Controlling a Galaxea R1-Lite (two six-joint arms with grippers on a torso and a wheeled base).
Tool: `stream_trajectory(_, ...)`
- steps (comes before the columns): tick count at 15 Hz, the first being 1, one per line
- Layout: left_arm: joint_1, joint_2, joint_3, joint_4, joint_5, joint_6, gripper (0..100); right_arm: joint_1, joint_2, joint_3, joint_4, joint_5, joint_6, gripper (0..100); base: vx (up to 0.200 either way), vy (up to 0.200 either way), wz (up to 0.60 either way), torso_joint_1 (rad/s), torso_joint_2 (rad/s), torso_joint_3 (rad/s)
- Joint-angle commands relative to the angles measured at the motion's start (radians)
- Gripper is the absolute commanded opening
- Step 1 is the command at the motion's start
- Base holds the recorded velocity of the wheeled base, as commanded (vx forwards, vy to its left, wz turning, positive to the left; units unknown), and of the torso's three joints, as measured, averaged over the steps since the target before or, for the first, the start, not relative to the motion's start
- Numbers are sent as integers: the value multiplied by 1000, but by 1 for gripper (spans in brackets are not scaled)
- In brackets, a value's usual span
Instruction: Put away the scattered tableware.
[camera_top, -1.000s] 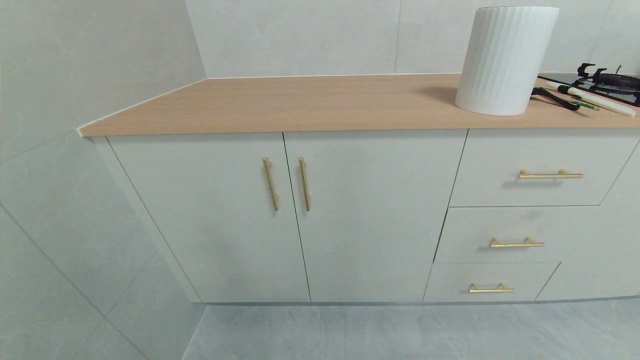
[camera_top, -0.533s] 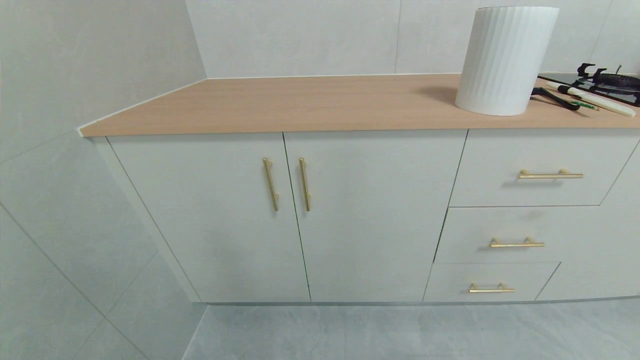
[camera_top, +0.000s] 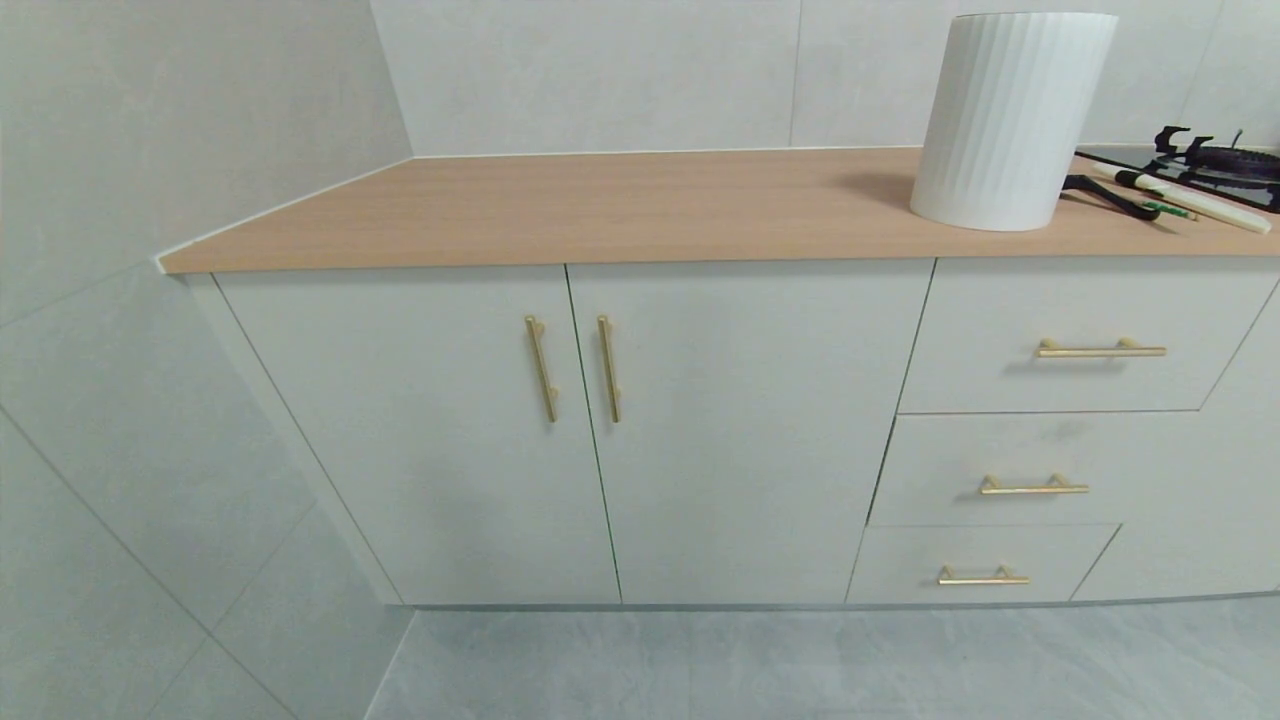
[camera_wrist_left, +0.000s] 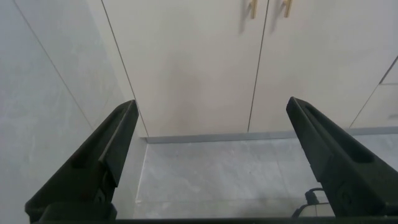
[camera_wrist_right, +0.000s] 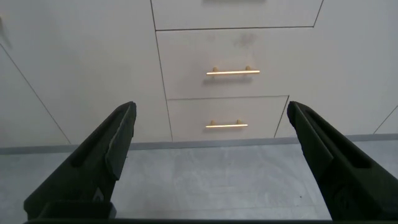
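Left gripper (camera_wrist_left: 210, 109), right gripper (camera_wrist_right: 210, 109) spread wide, empty, hanging low facing cabinet (camera_top: 420, 430). Utensils (camera_top: 1165, 195) loose on surface (camera_top: 600, 205) beside ribbed white canister (camera_top: 1010, 120), likely their holder.

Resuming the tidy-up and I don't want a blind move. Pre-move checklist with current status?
1. Left gripper open, empty: ok.
2. Right gripper open, empty: ok.
3. Utensils located on the countertop beside the white ribbed container: ok.
4. Grippers near the utensils: not ok, both low before the cabinet fronts.
5. Drawers open: not ok, all three shut.
6. Container's inside free: cannot tell.
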Motion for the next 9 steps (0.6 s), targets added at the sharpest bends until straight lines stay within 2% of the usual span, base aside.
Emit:
stream_trajectory(1, 0, 0, 0, 1, 0, -3, 100, 0, 2, 0, 0, -1, 6, 100, 0, 0, 0, 0, 0, 0)
stream_trajectory(4, 0, 0, 0, 0, 0, -14, 100, 0, 2, 0, 0, 1, 14, 100, 0, 0, 0, 0, 0, 0)
stream_trajectory(8, 0, 0, 0, 0, 0, -12, 100, 0, 2, 0, 0, 1, 16, 100, 0, 0, 0, 0, 0, 0)
stream_trajectory(9, 0, 0, 0, 0, 0, -14, 100, 0, 2, 0, 0, 1, 16, 100, 0, -200, 0, 7, 2, 7)
